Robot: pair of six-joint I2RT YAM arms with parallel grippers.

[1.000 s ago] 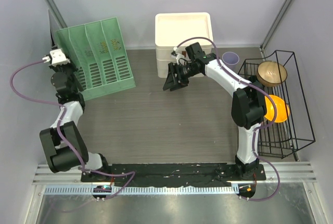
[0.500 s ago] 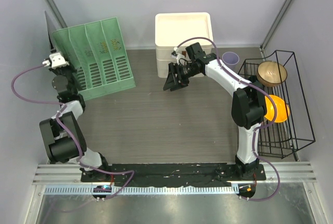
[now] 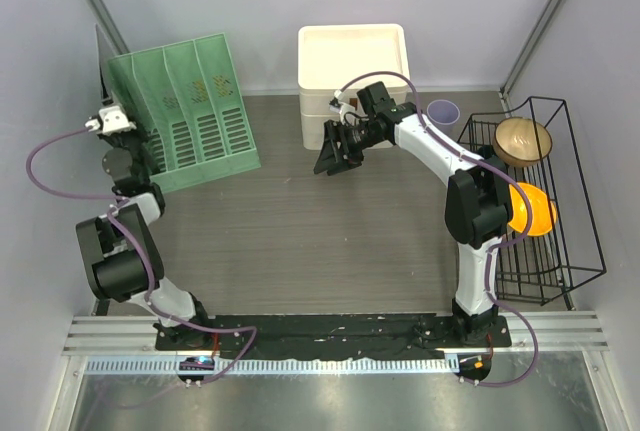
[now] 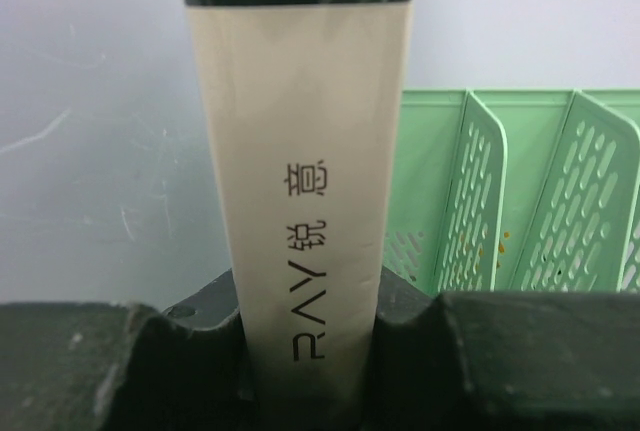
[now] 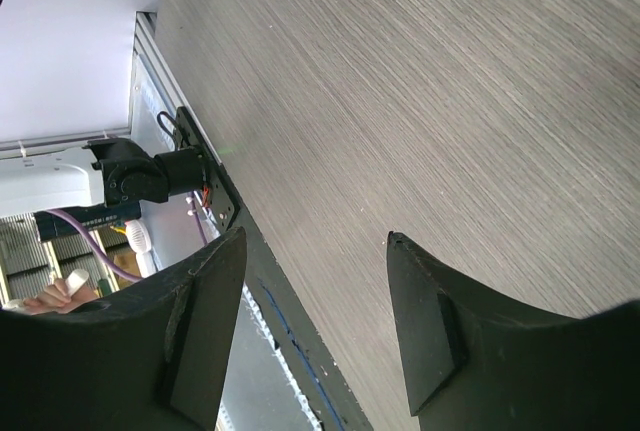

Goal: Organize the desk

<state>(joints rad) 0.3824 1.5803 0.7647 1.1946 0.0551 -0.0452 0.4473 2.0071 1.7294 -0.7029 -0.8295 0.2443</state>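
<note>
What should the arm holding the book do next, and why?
Probably nudge the notebook sideways toward the nearest slot of the green file rack. The left jaws are shut on it, holding it upright, and the left wrist view shows the rack's slots off to one side, so it isn't lined up yet.

One desk (image 3: 300, 221); two robot arms, the left arm (image 3: 125, 246) and the right arm (image 3: 440, 156); one green file rack (image 3: 190, 111); one white bin (image 3: 352, 61); one purple cup (image 3: 443, 111); one black wire rack (image 3: 530, 271); two bowls, a tan bowl (image 3: 523, 139) and an orange bowl (image 3: 532, 209); one black notebook (image 4: 300, 151).
</note>
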